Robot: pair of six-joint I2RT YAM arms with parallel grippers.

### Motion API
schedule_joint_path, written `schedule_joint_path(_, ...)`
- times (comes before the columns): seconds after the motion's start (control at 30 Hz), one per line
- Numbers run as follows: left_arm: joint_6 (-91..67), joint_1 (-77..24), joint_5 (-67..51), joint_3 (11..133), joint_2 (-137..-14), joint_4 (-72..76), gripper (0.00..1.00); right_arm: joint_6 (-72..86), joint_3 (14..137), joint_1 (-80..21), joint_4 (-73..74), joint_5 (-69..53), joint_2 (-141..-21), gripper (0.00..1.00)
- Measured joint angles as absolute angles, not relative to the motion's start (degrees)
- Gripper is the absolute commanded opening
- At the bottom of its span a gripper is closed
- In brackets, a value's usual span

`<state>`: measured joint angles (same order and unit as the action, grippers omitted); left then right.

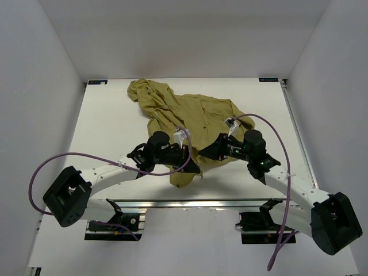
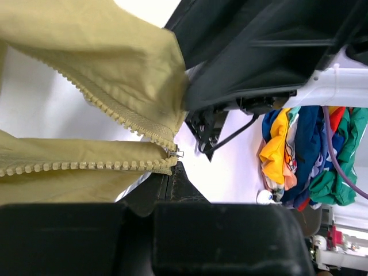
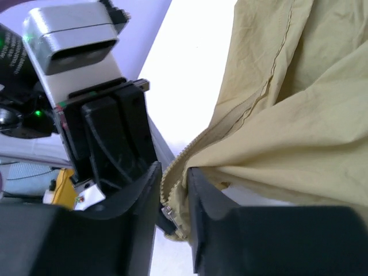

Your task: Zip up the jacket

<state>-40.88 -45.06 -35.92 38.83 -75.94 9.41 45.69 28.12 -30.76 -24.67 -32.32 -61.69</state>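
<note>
The olive-yellow jacket (image 1: pixel 190 115) lies rumpled on the white table, hood at the far left. Both grippers meet at its near hem. My left gripper (image 1: pixel 194 167) is shut on the hem just below the zipper's base. In the left wrist view (image 2: pixel 171 183), the two toothed tracks (image 2: pixel 80 165) meet at a small metal slider (image 2: pixel 175 153) above its fingertips. My right gripper (image 1: pixel 206 153) is opening around the zipper edge. In the right wrist view (image 3: pixel 171 210), teeth and the slider (image 3: pixel 169 213) sit between its fingers (image 3: pixel 208 207). The tracks are apart above the slider.
The white table (image 1: pixel 115 121) is boxed in by white walls on the left, right and far sides. A metal rail (image 1: pixel 184 202) runs along the near edge. Purple cables (image 1: pixel 52 164) loop off both arms. A heap of coloured cloth (image 2: pixel 305 155) shows beyond the table in the left wrist view.
</note>
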Motion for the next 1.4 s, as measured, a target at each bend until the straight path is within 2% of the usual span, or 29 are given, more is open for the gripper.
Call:
schedule_joint_path(0.1,-41.21,-45.23,-36.07,38.83,-76.38,8.78,0.0,42.39,28.47,-30.72,-20.64,-33.26,-59.35,0.5)
schedule_joint_path(0.27,-42.44,-44.77,-37.04,38.87,-78.35,7.94,0.0,37.52,28.53,-30.72,-12.93,-33.8,-55.55,0.54)
schedule_joint_path(0.57,-44.93,-42.3,-39.27,38.89,-79.22,8.4,0.0,26.33,28.05,-31.73,2.39,-32.25,-44.64,0.55)
schedule_joint_path(0.77,-45.65,-42.15,-40.73,39.31,-79.37,9.41,0.0,21.8,26.68,-43.66,6.0,-26.55,-45.74,0.55)
schedule_joint_path(0.87,-45.78,-42.15,-41.04,39.38,-79.37,9.47,0.0,20.93,26.55,-47.94,5.32,-22.81,-49.5,0.54)
schedule_joint_path(1.3,-45.93,-42.11,-41.06,39.38,-78.72,9.47,0.0,19.22,23.68,-48.84,-3.33,-14.98,-54.48,0.54)
schedule_joint_path(1.4,-45.93,-42.11,-41.15,39.38,-78.72,9.52,0.0,18.74,23.0,-48.84,-5.34,-14.68,-54.48,0.47)
